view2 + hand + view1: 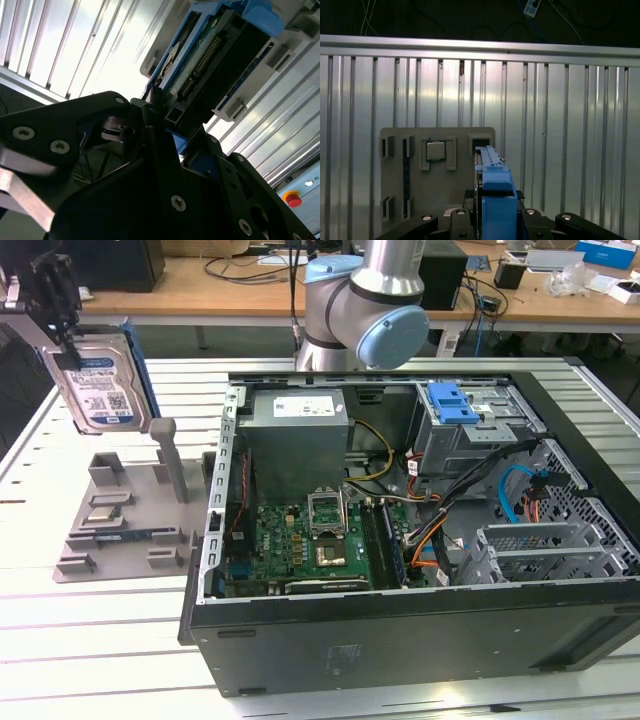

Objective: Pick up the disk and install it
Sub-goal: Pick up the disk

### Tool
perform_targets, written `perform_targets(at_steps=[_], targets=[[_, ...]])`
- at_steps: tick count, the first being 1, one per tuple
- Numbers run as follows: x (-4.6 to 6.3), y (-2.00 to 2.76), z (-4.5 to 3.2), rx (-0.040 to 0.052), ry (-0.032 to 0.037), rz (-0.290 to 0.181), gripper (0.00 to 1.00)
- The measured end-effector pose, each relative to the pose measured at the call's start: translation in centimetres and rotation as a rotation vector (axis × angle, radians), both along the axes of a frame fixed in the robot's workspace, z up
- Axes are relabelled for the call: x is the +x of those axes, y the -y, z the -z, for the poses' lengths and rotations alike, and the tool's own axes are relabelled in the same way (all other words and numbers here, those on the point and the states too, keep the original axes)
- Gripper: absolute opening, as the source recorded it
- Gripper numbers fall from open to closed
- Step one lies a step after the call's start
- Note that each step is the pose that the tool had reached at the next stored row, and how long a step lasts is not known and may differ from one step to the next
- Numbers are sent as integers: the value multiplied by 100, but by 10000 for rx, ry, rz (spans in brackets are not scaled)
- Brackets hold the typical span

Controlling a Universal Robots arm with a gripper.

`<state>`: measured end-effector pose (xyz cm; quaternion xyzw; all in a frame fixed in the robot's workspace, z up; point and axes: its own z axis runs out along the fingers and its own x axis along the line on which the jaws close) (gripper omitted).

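Disk [100, 382], upright, white-and-blue printed label, jaws clamped on its upper end, above grey fixture tray [140, 512]

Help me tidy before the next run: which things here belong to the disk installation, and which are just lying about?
Job in hand:
flat silver-grey disk with blue plastic rails, held off the table
black gripper shut on it
open black metal computer case

Lying about:
grey plastic fixture tray
square silver chip on that tray
wooden desk with cables behind

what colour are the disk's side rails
Blue; the rails on the disk show best in the wrist views.
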<state>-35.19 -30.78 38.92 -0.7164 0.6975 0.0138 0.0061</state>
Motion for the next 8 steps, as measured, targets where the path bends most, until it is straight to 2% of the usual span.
perform_targets(at_steps=[8], targets=[[0, -1, -94, 0, 0, 0, 37]])
